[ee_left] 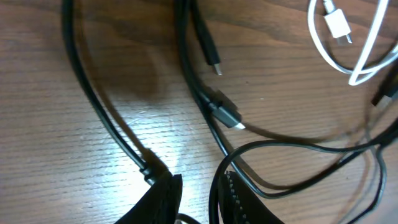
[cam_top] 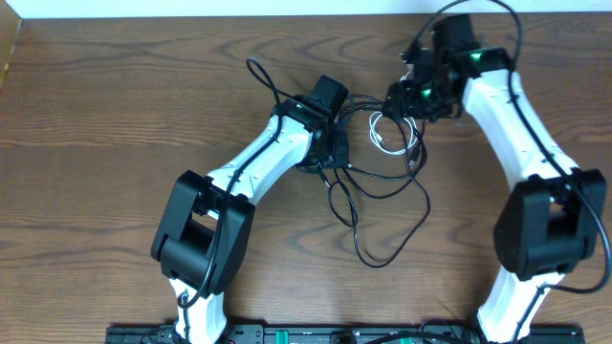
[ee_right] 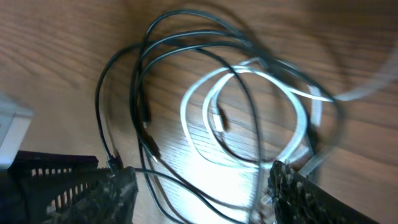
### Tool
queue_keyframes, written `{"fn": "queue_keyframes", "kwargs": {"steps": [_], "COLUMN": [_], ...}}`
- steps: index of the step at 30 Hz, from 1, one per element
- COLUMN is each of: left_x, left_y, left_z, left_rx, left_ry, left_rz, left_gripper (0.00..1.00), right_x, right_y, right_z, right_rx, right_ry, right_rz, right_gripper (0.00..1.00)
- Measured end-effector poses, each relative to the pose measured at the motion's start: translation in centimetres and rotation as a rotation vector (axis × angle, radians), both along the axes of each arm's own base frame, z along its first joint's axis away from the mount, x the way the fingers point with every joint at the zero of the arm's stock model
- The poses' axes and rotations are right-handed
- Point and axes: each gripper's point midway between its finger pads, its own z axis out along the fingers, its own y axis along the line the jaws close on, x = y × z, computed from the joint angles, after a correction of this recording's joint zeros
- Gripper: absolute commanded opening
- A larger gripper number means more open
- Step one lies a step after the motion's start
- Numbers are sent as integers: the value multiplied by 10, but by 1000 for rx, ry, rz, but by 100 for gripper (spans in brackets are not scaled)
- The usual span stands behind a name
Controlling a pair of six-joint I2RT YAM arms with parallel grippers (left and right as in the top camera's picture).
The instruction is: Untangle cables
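Barely begun: black cable (ee_left: 298, 146) and white cable (ee_left: 356, 79) lying looped through each other on the counter (cam_top: 96, 115), between the arms. Left fingers (ee_left: 161, 202) narrow around a black strand, grip impossible to tell. Right fingers (ee_right: 87, 190) wide over the white loop, holding nothing. Separation all left to do.

Tangled cables were laid out on a dark wood-grain table (cam_top: 96, 143).
A thin black cable (cam_top: 426, 205) was spread over the wood in loose, overlapping loops. A thin white cable (cam_top: 375, 129) was coiled among the loops at the far side. A black plug with a silvery tip (ee_left: 227, 113) was set flat beside a slimmer black plug (ee_left: 211, 59). A white plug (ee_left: 337, 25) was laid within the white coil.
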Motion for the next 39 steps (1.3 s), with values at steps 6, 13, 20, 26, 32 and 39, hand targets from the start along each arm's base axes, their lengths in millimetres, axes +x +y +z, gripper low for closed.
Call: {"fn": "queue_keyframes", "kwargs": {"steps": [6, 13, 20, 26, 32, 39], "left_x": [-2, -1, 0, 0, 0, 0], "left_y": [7, 8, 8, 8, 8, 8], "left_z": [-6, -6, -6, -6, -6, -6], "left_rx": [30, 37, 36, 36, 37, 38], "left_ry": [11, 6, 6, 6, 5, 4], "left_rz": [48, 52, 52, 52, 52, 53], "left_gripper": [25, 26, 25, 26, 25, 26], "right_x": [-3, -2, -1, 2, 3, 0], "right_y": [24, 25, 19, 21, 19, 23], "right_z": [-50, -90, -102, -104, -109, -114], "right_rx": [-16, -41, -181, -309, -347, -380], "right_ry": [88, 137, 103, 45, 26, 6], "right_rz": [40, 55, 83, 105, 106, 139], "right_gripper": [56, 49, 47, 43, 40, 26]}}
